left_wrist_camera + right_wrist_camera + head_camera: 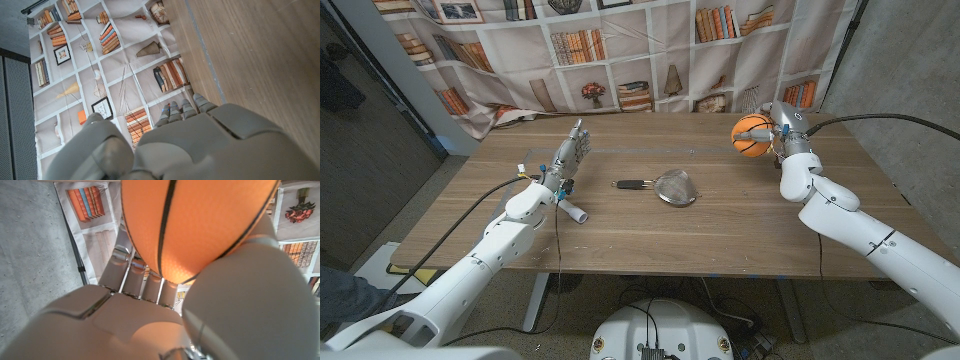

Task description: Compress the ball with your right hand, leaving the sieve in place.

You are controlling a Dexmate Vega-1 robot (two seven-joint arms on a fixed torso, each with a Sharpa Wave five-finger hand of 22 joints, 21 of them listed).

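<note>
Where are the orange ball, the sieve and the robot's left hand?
ball (pixel 751 135): head view, its orange front.
sieve (pixel 677 188): head view, its mesh bowl.
left robot hand (pixel 570 153): head view, the palm's middle.

White-shelled arms (pixel 510 225), grey fingers (pixel 578 141), black cables (pixel 880 118)

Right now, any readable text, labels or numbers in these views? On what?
None readable.
Ball in the right hand: black seams, no lettering visible.
Sieve: no marking visible.
Bookshelf backdrop: printed book spines too small and blurred to read.
</note>
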